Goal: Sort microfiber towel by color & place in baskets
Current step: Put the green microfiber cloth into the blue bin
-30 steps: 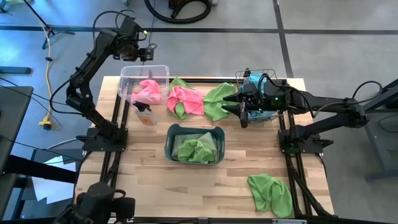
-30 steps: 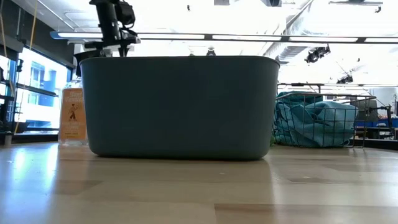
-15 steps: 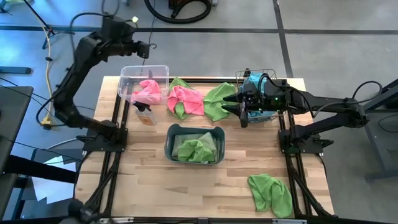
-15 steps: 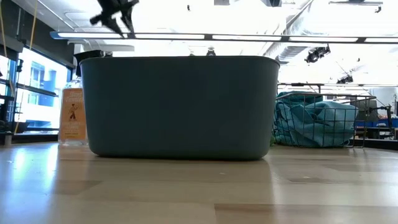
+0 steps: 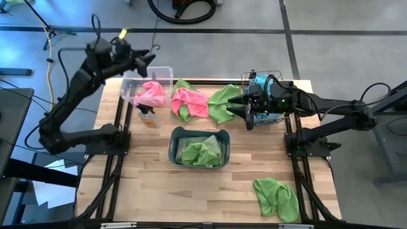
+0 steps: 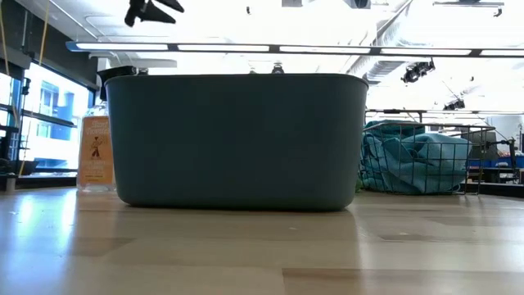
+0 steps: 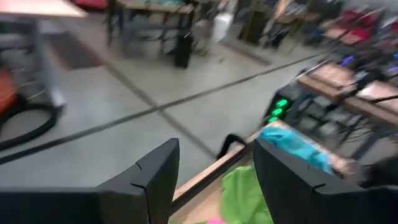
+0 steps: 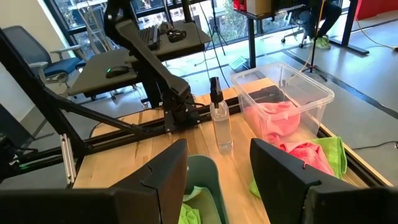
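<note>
A clear bin (image 5: pixel 147 81) at the far left holds a pink towel (image 5: pixel 151 93). Beside it another pink towel (image 5: pixel 191 102) lies on green towels (image 5: pixel 224 102) on the table. The grey-blue tub (image 5: pixel 199 147) in the middle holds a green towel. The wire basket (image 5: pixel 266 95) at the far right holds teal towels. One more green towel (image 5: pixel 276 197) lies near the front right. My left gripper (image 5: pixel 147 58) hangs open, high over the bin's far left corner. My right gripper (image 5: pixel 240 109) stands open and empty beside the wire basket, above the green towels.
A spray bottle (image 5: pixel 147 116) stands just in front of the clear bin. In the low view the tub (image 6: pixel 237 139) fills the middle, with the bottle (image 6: pixel 96 152) on one side and the wire basket (image 6: pixel 417 156) on the other. Bare wood lies at the front left.
My left gripper has risen from over the clear bin. It has tipped from pointing down to nearly level, with its fingers still apart. The pink towel stays in the bin.
</note>
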### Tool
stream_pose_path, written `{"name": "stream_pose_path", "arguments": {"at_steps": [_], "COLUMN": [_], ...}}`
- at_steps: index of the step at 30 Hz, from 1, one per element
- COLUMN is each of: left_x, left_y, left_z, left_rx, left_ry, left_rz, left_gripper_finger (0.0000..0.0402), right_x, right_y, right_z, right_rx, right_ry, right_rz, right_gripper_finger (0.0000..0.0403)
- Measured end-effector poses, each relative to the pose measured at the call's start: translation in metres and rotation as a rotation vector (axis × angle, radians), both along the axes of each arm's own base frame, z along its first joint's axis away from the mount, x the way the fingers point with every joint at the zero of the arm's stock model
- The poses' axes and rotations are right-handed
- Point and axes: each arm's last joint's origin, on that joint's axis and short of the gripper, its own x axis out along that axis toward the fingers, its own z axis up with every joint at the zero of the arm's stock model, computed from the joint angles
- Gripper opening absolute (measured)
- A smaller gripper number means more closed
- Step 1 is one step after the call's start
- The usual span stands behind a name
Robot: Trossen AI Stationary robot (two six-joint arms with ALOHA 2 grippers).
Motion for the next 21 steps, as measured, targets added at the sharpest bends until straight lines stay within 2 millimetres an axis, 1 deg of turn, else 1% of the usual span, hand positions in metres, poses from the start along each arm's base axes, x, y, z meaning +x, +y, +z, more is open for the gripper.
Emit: {"name": "stream_pose_path", "arguments": {"at_steps": [5, 10, 13, 15, 18, 21], "left_x": [-0.005, -0.003, -0.002, 0.001, 0.01, 0.021], "left_y": [-0.01, -0.011, -0.012, -0.015, -0.026, -0.04], "left_z": [-0.037, -0.058, -0.06, -0.059, -0.059, -0.059], "left_rx": [0.057, 0.099, 0.091, 0.079, 0.053, 0.008], "left_ry": [-0.142, -0.294, -0.36, -0.38, -0.376, -0.389], "left_rz": [-0.076, -0.131, -0.171, -0.246, -0.402, -0.516], "left_gripper_finger": [0.0193, 0.0193, 0.0193, 0.0193, 0.0193, 0.0193], "right_x": [0.0, 0.001, 0.001, 0.001, 0.001, 0.001], "right_y": [0.0, 0.0, 0.0, 0.0, 0.0, 0.0], "right_z": [0.002, 0.004, 0.005, 0.005, 0.006, 0.006], "right_rx": [-0.001, 0.0, 0.016, 0.016, 0.016, 0.004], "right_ry": [-0.019, -0.041, -0.052, -0.056, -0.06, -0.066], "right_rz": [0.0, -0.001, -0.004, -0.004, 0.003, 0.006], "right_gripper_finger": [0.0174, 0.0174, 0.0174, 0.0174, 0.0174, 0.0174]}}
